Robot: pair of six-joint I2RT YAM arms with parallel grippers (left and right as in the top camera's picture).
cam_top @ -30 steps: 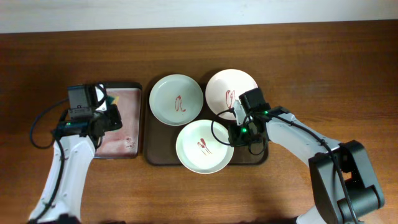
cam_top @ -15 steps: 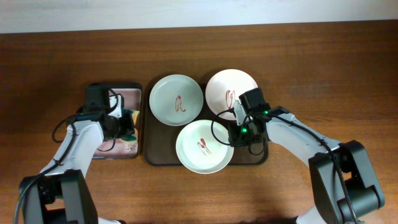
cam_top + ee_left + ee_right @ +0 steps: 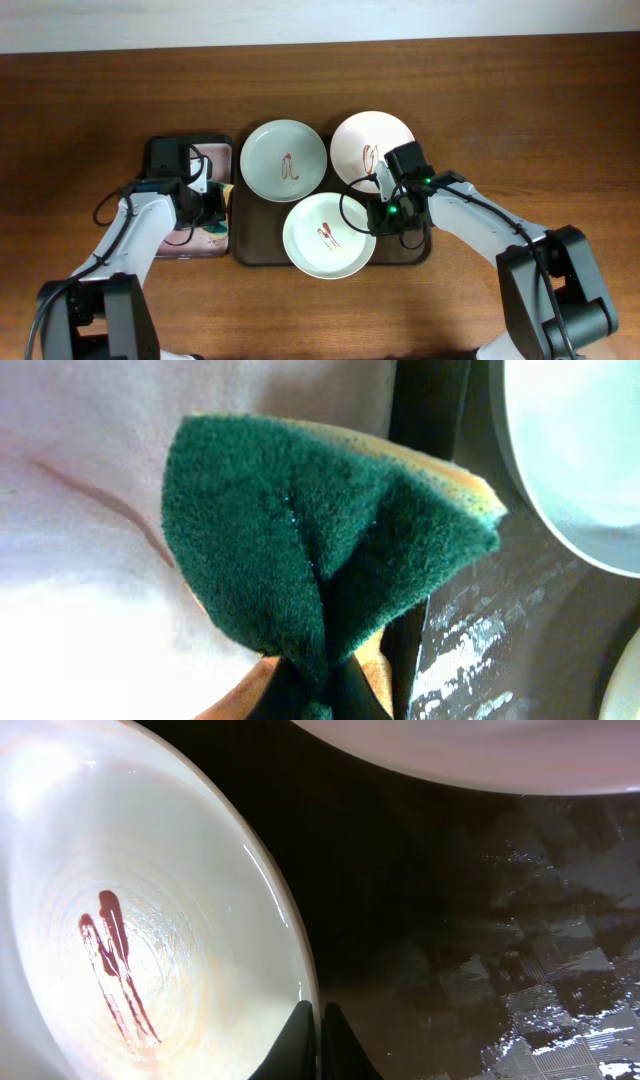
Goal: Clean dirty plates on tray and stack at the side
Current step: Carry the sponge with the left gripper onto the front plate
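K: Left arm first. Tool state?

M: The left gripper [image 3: 312,695] is closed hard on a folded green scouring sponge with a yellow backing [image 3: 300,540]. It pinches the lower fold, and the green face bulges outward above it.

K: Position?

M: It is over the right-hand rim of the small black tray with a pinkish inside [image 3: 90,560]. That tray lies toward the left edge of the brown wooden worktop [image 3: 500,100]. I cannot tell whether the sponge touches the rim.

K: Task items?

M: The large dark brown rounded-rectangular tray [image 3: 250,248] sits mid-worktop, just beside the small tray. It holds three plates:
- The pale green round plate [image 3: 284,160] is at its far left.
- The pinkish-white round plate [image 3: 360,135] is at its far right.
- The white round plate [image 3: 325,238] is centred along the side toward the worktop's near edge.

All three lie flat, side by side. Each has red sauce smears [image 3: 110,965] at its centre.

K: Right arm?

M: The right gripper [image 3: 318,1042] is low over the brown tray at the white plate's right rim. Its fingertips are drawn almost together with the rim running between them, so it grips that plate by its edge. Glossy bare tray shows to the right. The pinkish-white plate's rim lies just beyond, toward the far edge.
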